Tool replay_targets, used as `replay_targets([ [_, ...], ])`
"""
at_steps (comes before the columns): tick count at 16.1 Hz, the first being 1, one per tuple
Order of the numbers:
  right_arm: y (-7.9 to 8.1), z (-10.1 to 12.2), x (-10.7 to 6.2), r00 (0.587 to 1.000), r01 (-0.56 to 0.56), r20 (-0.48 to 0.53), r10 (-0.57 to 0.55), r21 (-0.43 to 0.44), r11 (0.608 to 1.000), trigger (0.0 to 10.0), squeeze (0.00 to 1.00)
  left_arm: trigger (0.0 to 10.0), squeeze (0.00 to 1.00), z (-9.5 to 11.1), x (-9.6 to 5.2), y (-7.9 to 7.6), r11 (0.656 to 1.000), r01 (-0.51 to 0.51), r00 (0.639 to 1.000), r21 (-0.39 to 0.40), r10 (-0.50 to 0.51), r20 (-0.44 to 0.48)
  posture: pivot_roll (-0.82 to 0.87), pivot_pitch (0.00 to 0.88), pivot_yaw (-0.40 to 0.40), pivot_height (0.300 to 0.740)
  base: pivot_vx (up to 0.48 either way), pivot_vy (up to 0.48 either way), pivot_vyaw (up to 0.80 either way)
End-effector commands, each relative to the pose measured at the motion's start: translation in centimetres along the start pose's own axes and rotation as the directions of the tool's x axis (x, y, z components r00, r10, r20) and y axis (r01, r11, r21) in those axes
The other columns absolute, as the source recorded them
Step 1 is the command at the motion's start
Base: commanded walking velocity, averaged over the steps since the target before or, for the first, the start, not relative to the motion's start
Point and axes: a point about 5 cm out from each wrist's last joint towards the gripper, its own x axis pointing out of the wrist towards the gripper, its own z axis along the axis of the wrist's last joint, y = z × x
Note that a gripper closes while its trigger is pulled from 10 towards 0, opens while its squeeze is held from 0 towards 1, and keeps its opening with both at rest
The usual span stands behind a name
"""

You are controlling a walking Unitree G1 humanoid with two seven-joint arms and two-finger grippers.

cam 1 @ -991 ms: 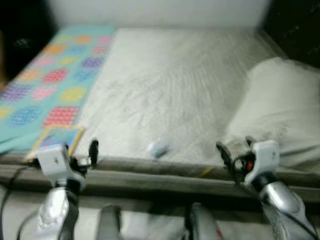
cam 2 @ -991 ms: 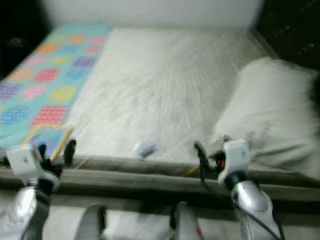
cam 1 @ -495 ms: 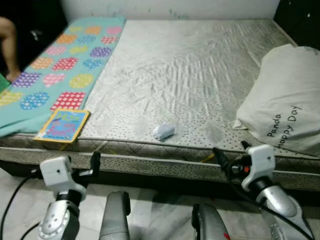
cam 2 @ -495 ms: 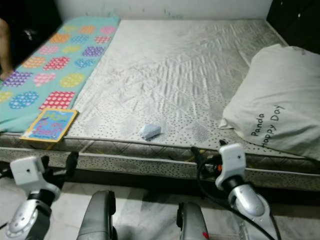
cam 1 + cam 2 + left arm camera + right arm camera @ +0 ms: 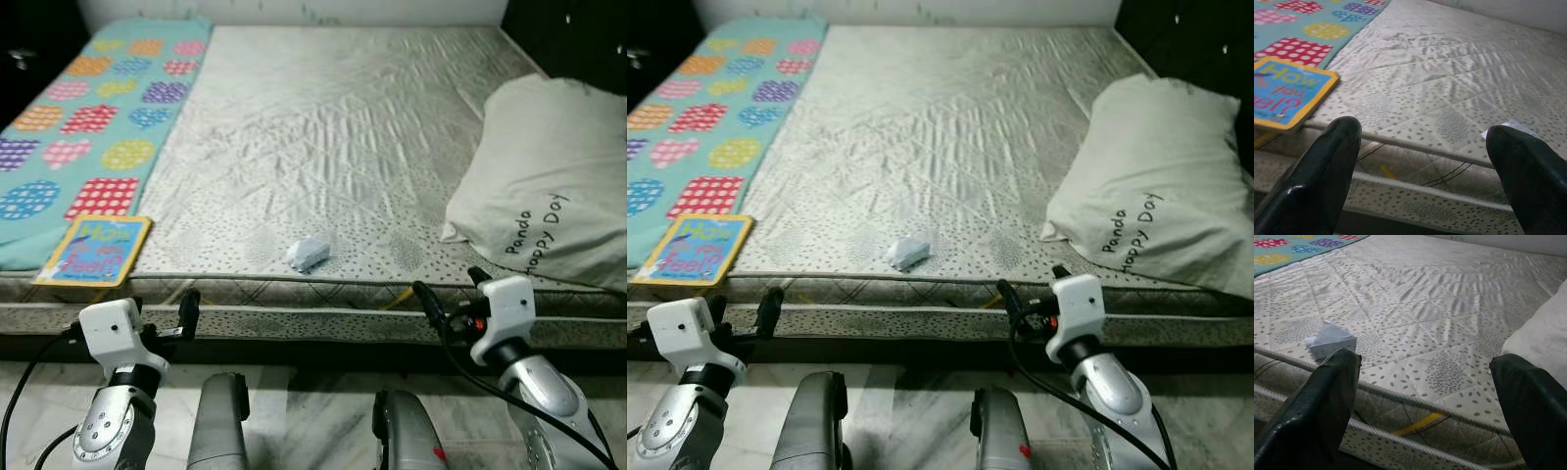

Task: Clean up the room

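Note:
A crumpled white tissue (image 5: 308,253) lies on the grey dotted mattress (image 5: 333,127) near its front edge. A yellow-bordered children's book (image 5: 94,250) rests at the front left corner, partly on a teal mat (image 5: 88,108) with coloured dotted shapes. My left gripper (image 5: 162,318) is open, held low before the mattress edge, right of the book. My right gripper (image 5: 453,292) is open too, at the edge to the right of the tissue. The left wrist view has the book (image 5: 1283,93) beside one finger; the right wrist view has the tissue (image 5: 1330,340) just past one finger.
A large white pillow (image 5: 549,191) printed "Panda Happy Day" lies on the right of the mattress. The bed's side (image 5: 313,328) runs across in front of me. My own legs (image 5: 220,431) stand on marble floor (image 5: 304,421) below. Dark walls flank the bed.
The picture has sharpened and shifted as the camera moved. A person's leg at the far left half a second ago is out of view. Both grippers keep the same open pose.

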Motion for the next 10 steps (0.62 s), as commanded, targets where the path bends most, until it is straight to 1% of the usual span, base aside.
replay_targets([
  [1,0.13,-0.15,0.06,1.000,-0.016,-0.004,0.016,-0.012,1.000,10.0,0.00,10.0,0.00,0.44,0.03,-0.19,1.000,0.022,1.000,0.006,-0.022,0.014,-0.06,0.125,0.006,0.573,0.000,0.000,0.00],
  [3,0.46,-0.12,0.16,0.999,-0.033,0.002,0.033,-0.041,0.999,10.0,0.00,10.0,0.00,0.43,0.09,-0.28,1.000,0.030,0.999,0.003,-0.030,0.015,-0.06,0.121,0.006,0.573,0.000,0.000,0.00],
  [6,0.34,-0.05,0.32,1.000,-0.026,0.006,0.026,-0.041,0.999,10.0,0.00,10.0,0.00,0.48,0.16,-0.41,0.999,0.037,0.999,0.002,-0.037,0.016,-0.06,0.119,0.007,0.573,0.000,0.000,0.76],
  [9,0.24,-0.30,0.07,1.000,-0.018,0.003,0.018,-0.034,0.999,10.0,0.00,10.0,0.00,0.45,0.08,-0.42,0.999,0.040,0.999,0.000,-0.040,0.014,-0.06,0.119,0.008,0.573,0.000,0.000,0.00],
  [10,0.33,-0.39,0.01,1.000,-0.018,0.001,0.018,-0.017,1.000,10.0,0.00,10.0,0.00,0.43,0.05,-0.44,0.999,0.040,0.999,0.000,-0.040,0.012,-0.06,0.119,0.008,0.573,0.000,0.000,0.00],
])
